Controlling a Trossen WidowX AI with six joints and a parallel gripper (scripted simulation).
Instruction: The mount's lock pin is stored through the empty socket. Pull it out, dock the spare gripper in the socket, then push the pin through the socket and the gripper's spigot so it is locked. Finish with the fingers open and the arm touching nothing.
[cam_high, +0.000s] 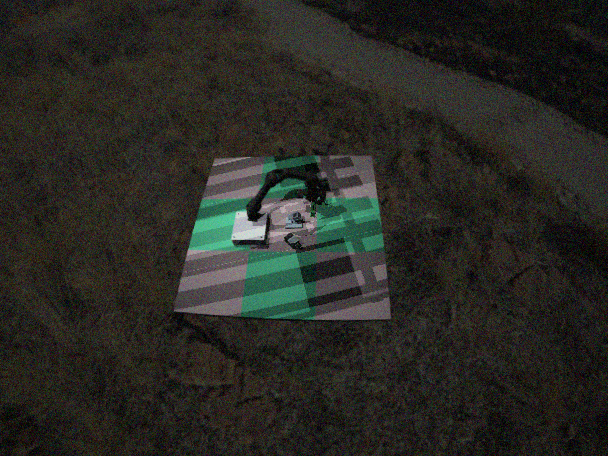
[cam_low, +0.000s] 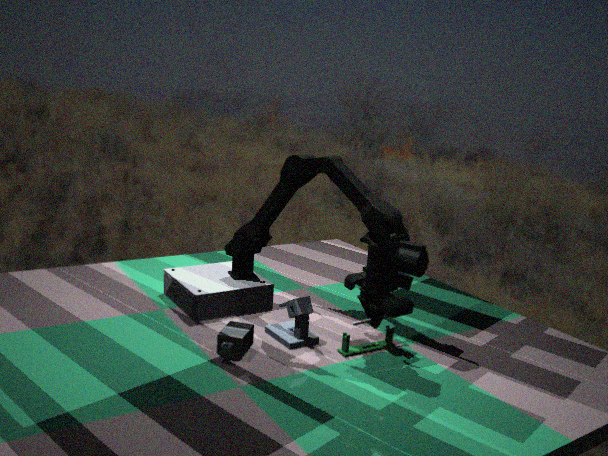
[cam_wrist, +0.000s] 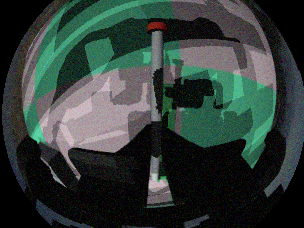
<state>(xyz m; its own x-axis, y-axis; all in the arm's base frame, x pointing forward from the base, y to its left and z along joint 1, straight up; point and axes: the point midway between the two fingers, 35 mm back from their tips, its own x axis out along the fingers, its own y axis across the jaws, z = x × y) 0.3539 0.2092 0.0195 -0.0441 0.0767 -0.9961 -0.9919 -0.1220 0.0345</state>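
My gripper (cam_low: 376, 322) (cam_wrist: 154, 128) is shut on the lock pin. The pin (cam_low: 361, 322) (cam_wrist: 157, 47) is a thin grey rod with a red head, seen running lengthwise between the fingers in the wrist view. It is held above a green cradle (cam_low: 367, 347) (cam_high: 313, 212) with an upright at each end. The mount (cam_low: 300, 306) (cam_high: 297, 217) is a tilted grey block on a short post with a blue-grey base; the inside of its socket is too dark to read. The spare gripper (cam_low: 236, 341) (cam_high: 294, 240), dark and boxy, lies on the table, apart from the mount.
The arm stands on a white-topped box (cam_high: 250, 227) (cam_low: 215, 277) behind the mount and spare gripper in the exterior view. The mount stands between the spare gripper and the green cradle. Green and pinkish patches and dark shadows cover the table (cam_high: 280, 290).
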